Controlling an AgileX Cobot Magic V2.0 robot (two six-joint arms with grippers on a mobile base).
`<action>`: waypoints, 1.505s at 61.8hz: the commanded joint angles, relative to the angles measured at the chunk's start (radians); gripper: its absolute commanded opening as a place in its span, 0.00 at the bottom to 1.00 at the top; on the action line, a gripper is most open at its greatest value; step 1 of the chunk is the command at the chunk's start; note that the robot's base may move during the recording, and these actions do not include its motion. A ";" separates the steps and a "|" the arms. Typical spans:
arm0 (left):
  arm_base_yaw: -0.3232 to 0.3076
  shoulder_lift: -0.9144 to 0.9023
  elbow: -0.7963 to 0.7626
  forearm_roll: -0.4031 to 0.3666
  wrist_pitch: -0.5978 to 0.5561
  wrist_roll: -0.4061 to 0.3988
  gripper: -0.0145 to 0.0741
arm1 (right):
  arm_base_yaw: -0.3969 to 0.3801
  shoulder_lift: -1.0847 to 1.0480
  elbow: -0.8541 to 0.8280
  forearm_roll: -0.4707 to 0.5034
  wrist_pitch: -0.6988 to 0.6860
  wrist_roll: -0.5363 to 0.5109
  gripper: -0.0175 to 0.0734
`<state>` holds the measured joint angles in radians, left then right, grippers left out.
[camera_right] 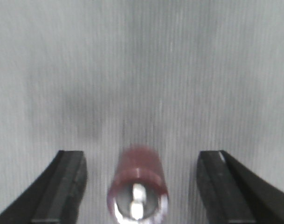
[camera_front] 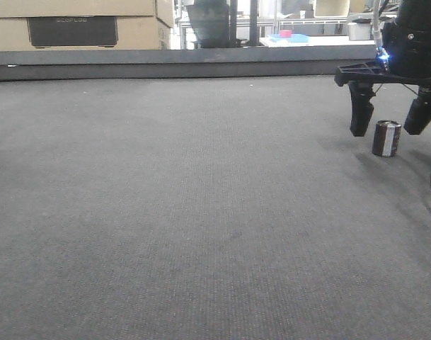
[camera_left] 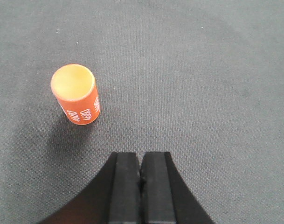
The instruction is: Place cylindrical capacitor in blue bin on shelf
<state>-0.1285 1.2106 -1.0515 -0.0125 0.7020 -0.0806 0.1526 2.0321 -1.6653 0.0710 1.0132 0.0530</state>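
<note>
Capacitor check, right wrist view: cylindrical capacitor [camera_right: 138, 186] stands upright on the grey mat [camera_right: 146, 70]. It is a stubby round can with a dark maroon-brown sleeve and a shiny metal top face carrying small bright terminals; the focus is soft, so finer detail is unreadable. Right gripper [camera_right: 141, 157] is spread wide, one matte black flat pad on each side of the can, clear gaps both ways, no contact.

Front view confirms this: the can sits at the right edge of the frame, between and slightly below the two black fingers, with a pale silvery stripe running down its side.

Left wrist view: left gripper [camera_left: 142, 173] has its two black rectangular pads pressed together with nothing between them. Ahead and to one side stands an orange cylinder [camera_left: 76, 95], smooth, with white print and a pale yellow top.

Mat texture: fine ribbed weave, dull, uniform grey. At the far edge is a dark raised ledge [camera_front: 165, 62]; beyond it are cardboard boxes [camera_front: 73, 25], plain brown with a dark panel.
</note>
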 commanded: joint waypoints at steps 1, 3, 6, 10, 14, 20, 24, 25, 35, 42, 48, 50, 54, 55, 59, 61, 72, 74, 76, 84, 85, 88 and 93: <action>0.005 -0.002 -0.010 -0.011 -0.007 -0.009 0.04 | -0.001 0.015 -0.007 -0.007 -0.017 0.000 0.60; 0.005 -0.002 -0.010 -0.011 -0.005 -0.009 0.04 | -0.001 0.017 -0.007 -0.007 -0.008 0.000 0.60; 0.005 -0.002 -0.010 -0.011 -0.001 -0.009 0.04 | -0.001 0.021 -0.007 -0.005 0.000 0.000 0.60; 0.005 -0.002 -0.010 -0.011 0.001 -0.009 0.04 | -0.001 0.025 -0.007 -0.005 0.001 0.000 0.60; 0.005 -0.002 -0.010 -0.011 0.001 -0.009 0.04 | -0.001 0.029 -0.007 -0.005 0.001 0.000 0.60; 0.005 -0.002 -0.010 -0.011 0.009 -0.009 0.04 | -0.001 0.036 -0.007 -0.005 0.012 0.000 0.60; 0.005 -0.002 -0.010 -0.011 0.012 -0.009 0.04 | -0.001 0.038 -0.007 -0.005 0.021 0.000 0.60; 0.005 -0.002 -0.010 -0.011 0.012 -0.009 0.04 | -0.001 0.038 -0.007 -0.005 0.021 0.000 0.60; 0.005 -0.002 -0.010 -0.011 0.014 -0.009 0.04 | -0.001 0.038 -0.007 -0.005 0.033 0.000 0.51; 0.005 -0.002 -0.010 -0.011 0.014 -0.009 0.04 | -0.001 0.038 -0.007 -0.005 0.034 0.000 0.31; 0.005 -0.002 -0.010 -0.011 0.010 -0.009 0.04 | -0.001 0.038 -0.007 -0.005 0.034 0.000 0.10; 0.005 -0.002 -0.010 -0.002 0.005 -0.009 0.04 | -0.001 0.038 -0.007 -0.005 0.034 0.000 0.04; 0.006 -0.002 -0.010 0.013 -0.021 -0.009 0.05 | -0.001 0.038 -0.007 -0.005 0.034 0.000 0.01; 0.006 -0.001 -0.010 0.013 -0.027 -0.009 0.06 | -0.001 0.038 -0.007 -0.005 0.034 0.000 0.01; 0.006 0.001 -0.010 0.048 -0.058 -0.009 0.15 | -0.001 0.038 -0.007 -0.005 0.034 0.000 0.01; 0.006 0.006 -0.012 0.061 -0.068 -0.009 0.21 | -0.001 0.038 -0.007 -0.005 0.034 0.000 0.01; 0.006 0.087 -0.068 0.114 -0.072 -0.009 0.55 | -0.001 0.038 -0.007 -0.005 0.049 0.000 0.01; 0.007 0.104 -0.081 0.114 -0.072 -0.009 0.58 | -0.001 0.038 -0.007 -0.005 0.056 0.000 0.01; 0.013 0.123 -0.094 0.110 -0.072 -0.009 0.60 | -0.001 0.038 -0.007 -0.005 0.061 0.000 0.01; 0.051 0.213 -0.184 0.096 -0.032 -0.009 0.62 | -0.001 0.038 -0.007 -0.005 0.083 0.000 0.01; 0.058 0.228 -0.201 0.096 -0.026 -0.009 0.62 | -0.001 0.038 -0.007 -0.005 0.085 0.000 0.01; 0.076 0.256 -0.231 0.096 -0.016 -0.009 0.62 | -0.001 0.038 -0.007 -0.005 0.087 0.000 0.01; 0.102 0.312 -0.289 0.096 0.018 0.003 0.62 | -0.001 0.038 -0.007 -0.005 0.087 0.000 0.01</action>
<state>-0.0488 1.4786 -1.2905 0.0878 0.6943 -0.0806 0.1526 2.0747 -1.6666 0.0730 1.0766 0.0556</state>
